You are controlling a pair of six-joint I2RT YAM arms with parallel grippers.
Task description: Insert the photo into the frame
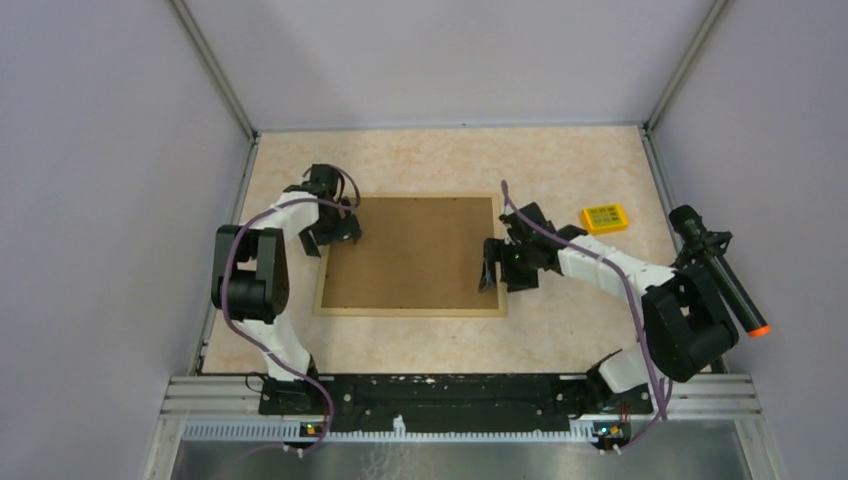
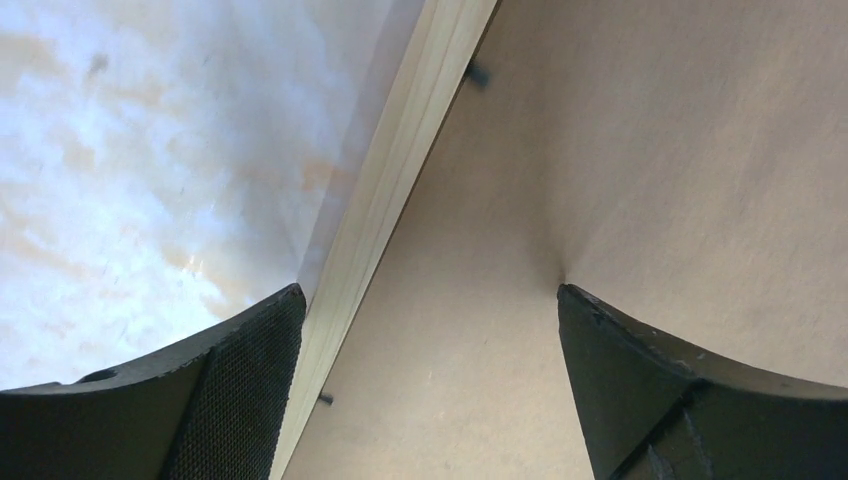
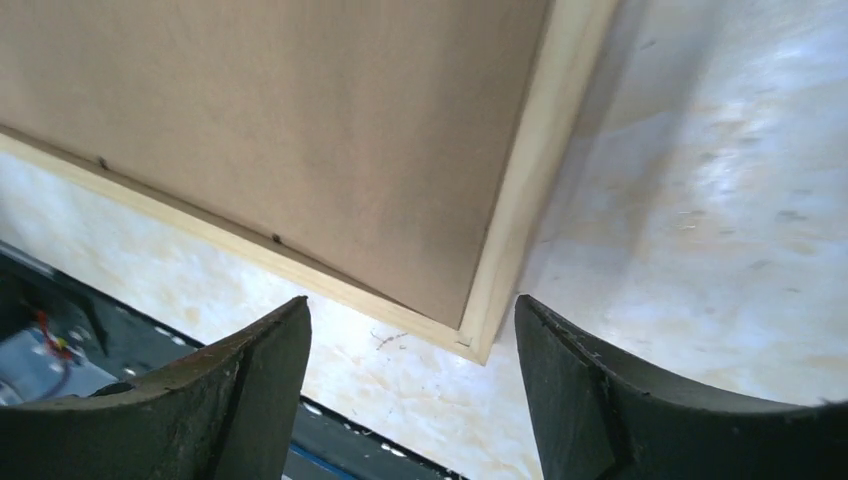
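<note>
The frame (image 1: 410,312), light wood, lies flat in the middle of the table with its brown backing board (image 1: 415,250) facing up. The photo is hidden or out of view. My left gripper (image 1: 335,232) hangs open over the frame's left rail near the far corner. In the left wrist view that rail (image 2: 395,190) runs between the fingers of the left gripper (image 2: 428,292), with nothing held. My right gripper (image 1: 492,272) is open at the frame's right edge. In the right wrist view the near right corner (image 3: 478,345) lies just beyond the right gripper (image 3: 410,300).
A small yellow device (image 1: 605,217) lies on the table right of the frame. A black cylinder with an orange tip (image 1: 720,270) stands out by the right arm. Grey walls close in the table on three sides. A metal rail (image 1: 450,390) runs along the near edge.
</note>
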